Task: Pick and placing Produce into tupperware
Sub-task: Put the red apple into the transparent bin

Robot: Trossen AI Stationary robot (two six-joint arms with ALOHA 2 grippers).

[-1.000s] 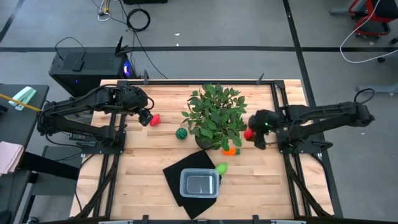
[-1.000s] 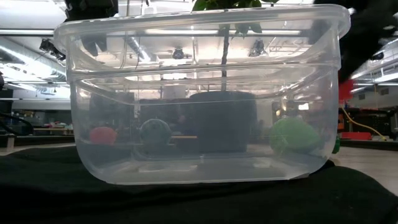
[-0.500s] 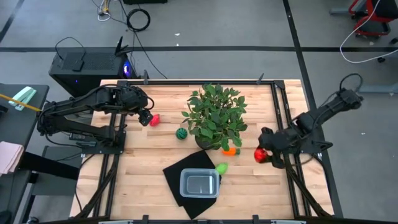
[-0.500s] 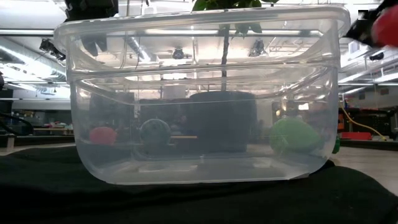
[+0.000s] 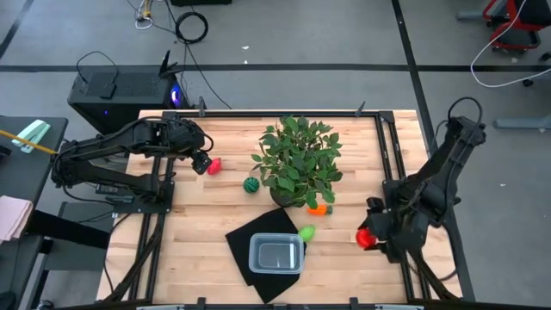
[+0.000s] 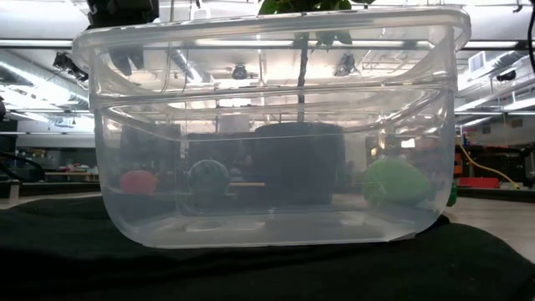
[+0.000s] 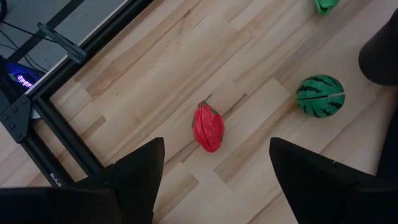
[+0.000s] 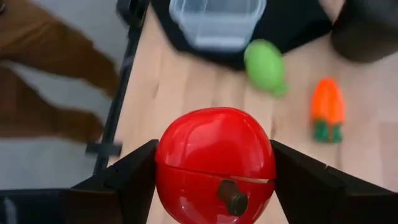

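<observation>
Two grippers are mine: my right gripper [image 5: 372, 237] clamps a red apple [image 8: 215, 160] above the table's right edge, right of the tupperware [image 5: 276, 255]. My left gripper [image 5: 203, 164] hovers, fingers spread and empty, over a red dragon fruit at the far left.

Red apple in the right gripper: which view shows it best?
The right wrist view: the red apple fills the frame between the fingers. The high view shows it small at the table's right edge. Low and left wrist views miss it.

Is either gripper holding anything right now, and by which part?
The right gripper holds a red toy apple, its fingers clamping opposite sides. The left gripper is open, holding nothing.
</observation>
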